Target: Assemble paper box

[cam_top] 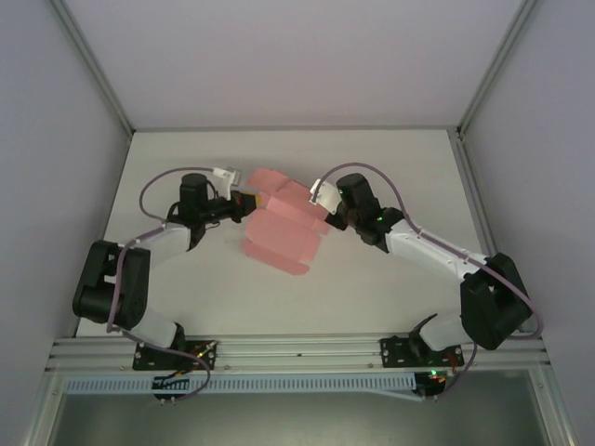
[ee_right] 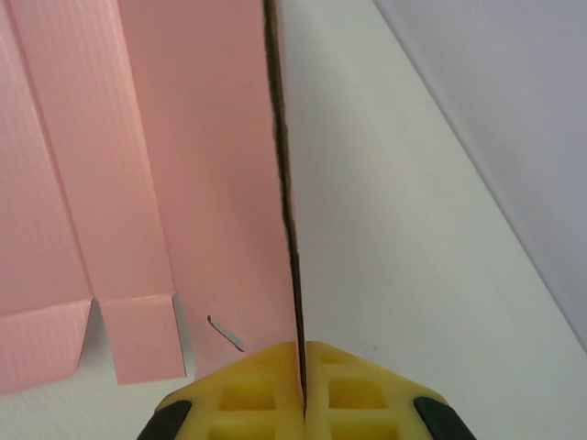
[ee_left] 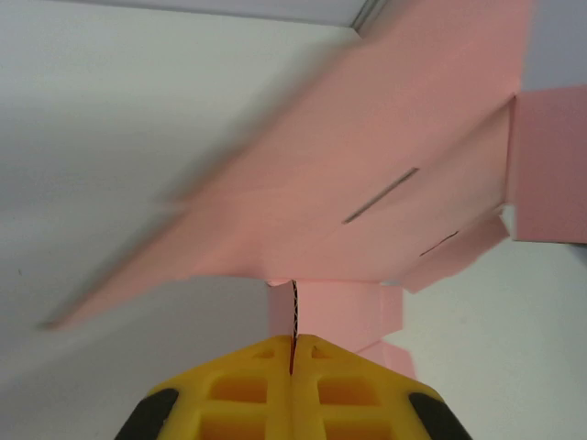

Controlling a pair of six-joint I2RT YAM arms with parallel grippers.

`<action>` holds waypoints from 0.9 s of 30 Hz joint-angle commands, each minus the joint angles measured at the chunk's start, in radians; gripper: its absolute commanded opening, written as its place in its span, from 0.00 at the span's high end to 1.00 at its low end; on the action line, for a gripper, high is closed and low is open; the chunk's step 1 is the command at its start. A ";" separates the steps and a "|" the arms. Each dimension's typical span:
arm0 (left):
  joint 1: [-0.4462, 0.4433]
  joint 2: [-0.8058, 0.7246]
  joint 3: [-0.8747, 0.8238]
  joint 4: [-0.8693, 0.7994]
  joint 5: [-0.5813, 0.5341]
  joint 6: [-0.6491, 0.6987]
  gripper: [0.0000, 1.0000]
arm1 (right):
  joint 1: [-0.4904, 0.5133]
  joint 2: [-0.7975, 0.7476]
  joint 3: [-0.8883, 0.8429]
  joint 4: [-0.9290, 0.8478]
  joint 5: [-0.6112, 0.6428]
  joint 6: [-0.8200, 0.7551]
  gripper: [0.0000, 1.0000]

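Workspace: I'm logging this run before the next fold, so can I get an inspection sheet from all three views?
Surface: white table, bare where visible.
Job's things: pink paper box, an unfolded die-cut sheet with flaps and slits, partly bent, between the two arms.
Clutter: nothing seen.
Grippers: left gripper shut on the sheet's left edge; right gripper shut on its right edge, the card seen edge-on between the fingers.
Cables: left cable and right cable loop along their arms, clear of the sheet.
Surroundings: grey walls on three sides, metal rail at the near edge.
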 commanded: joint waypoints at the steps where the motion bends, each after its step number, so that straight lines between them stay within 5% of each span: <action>1: -0.144 -0.038 0.069 -0.193 -0.285 0.177 1.00 | 0.014 0.005 0.027 0.033 -0.064 0.031 1.00; 11: -0.363 0.073 0.209 -0.275 -0.568 0.232 0.97 | 0.084 0.057 0.033 0.042 -0.019 -0.033 1.00; 18: -0.381 0.145 0.252 -0.274 -0.547 0.203 0.97 | 0.088 0.097 0.021 0.080 0.019 -0.032 1.00; 27: -0.258 -0.047 0.092 -0.293 -0.506 0.140 0.33 | 0.089 0.083 -0.002 0.080 0.153 -0.169 1.00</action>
